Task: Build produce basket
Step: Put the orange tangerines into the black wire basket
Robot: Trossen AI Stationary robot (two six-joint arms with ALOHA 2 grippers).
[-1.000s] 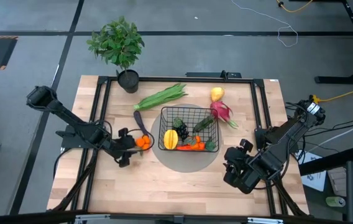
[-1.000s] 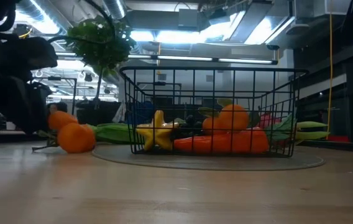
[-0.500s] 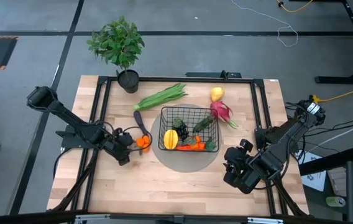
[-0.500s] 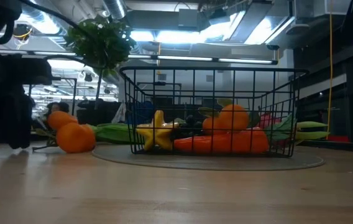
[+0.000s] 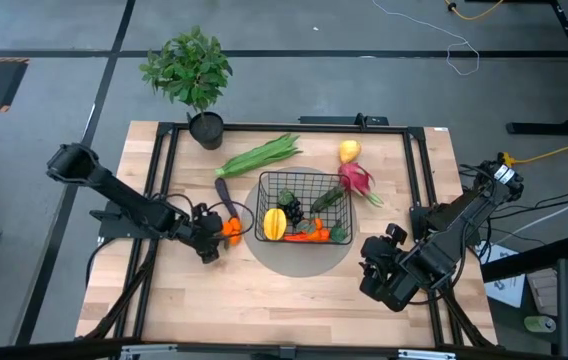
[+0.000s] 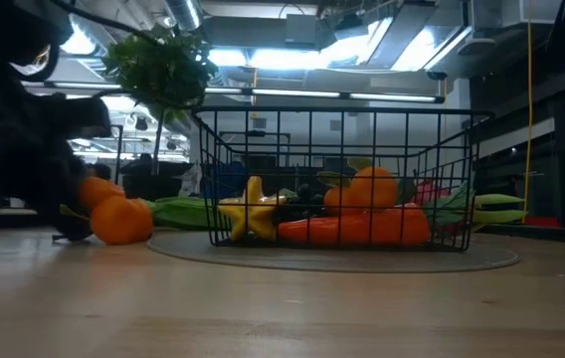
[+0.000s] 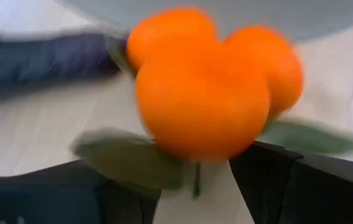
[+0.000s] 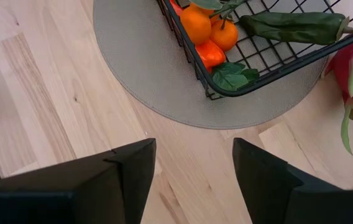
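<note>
The left gripper (image 5: 214, 238) is at the tangerine cluster (image 5: 231, 228), which lies on the bench (image 5: 264, 300) just at 9 o'clock of the basket (image 5: 301, 207), beside the edge of the round grey mat (image 5: 299, 262). In the left wrist view the tangerines (image 7: 207, 81) (three fruits with green leaves) sit directly ahead, between the two dark fingers (image 7: 301, 183), which are spread and not yet pinching, as far as I can judge. So the cluster lies from this gripper toward 3 o'clock, the same way as the basket, and the left arm is clearly the nearer one. The right gripper (image 5: 384, 268) waits at about 4 o'clock of the basket, fingers apart and holding nothing. In the basket I count one yellow star-shaped fruit (image 6: 253, 207), one bunch of dark grapes (image 5: 290, 209), one carrot (image 6: 354, 229), some tangerines (image 8: 209, 28) and one dark green vegetable (image 8: 291, 27). Outside there are one long green stalk bundle (image 5: 258, 155) at 11 o'clock, one purple vegetable (image 5: 226, 196), one yellow fruit (image 5: 349, 151) and one dragon fruit (image 5: 357, 180) at 2 o'clock. A potted plant (image 5: 190, 72) stands at the far corner.
</note>
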